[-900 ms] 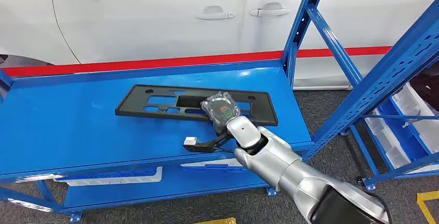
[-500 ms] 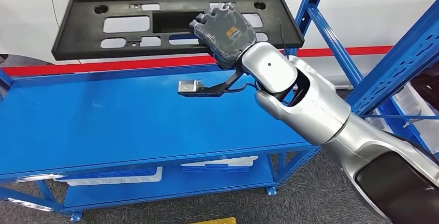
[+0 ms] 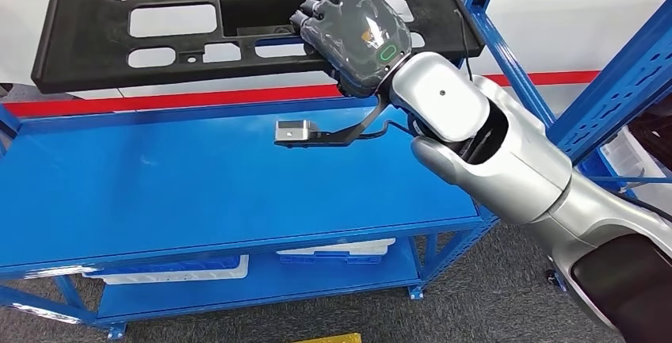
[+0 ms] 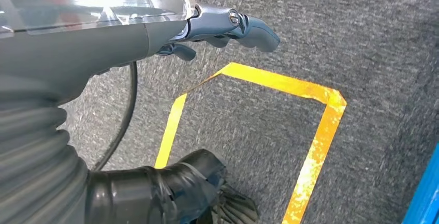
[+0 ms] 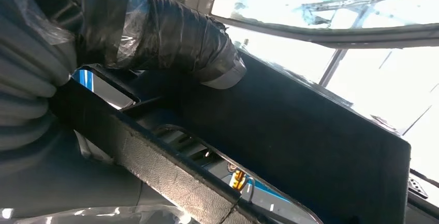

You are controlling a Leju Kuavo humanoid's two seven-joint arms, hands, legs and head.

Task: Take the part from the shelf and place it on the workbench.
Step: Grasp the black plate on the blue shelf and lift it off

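Because your right hand (image 3: 351,36) clamps the part (image 3: 87,50) near its middle, the long black panel hangs level, well above the blue shelf (image 3: 158,192). Your left hand (image 4: 228,25) hangs over the floor (image 4: 362,38), holding nothing, fingers loosely apart.

Bright, even light; right wrist view glares white (windows blown out), foreground dark but sharp.

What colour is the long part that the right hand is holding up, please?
Black; the part shows best in the head view.
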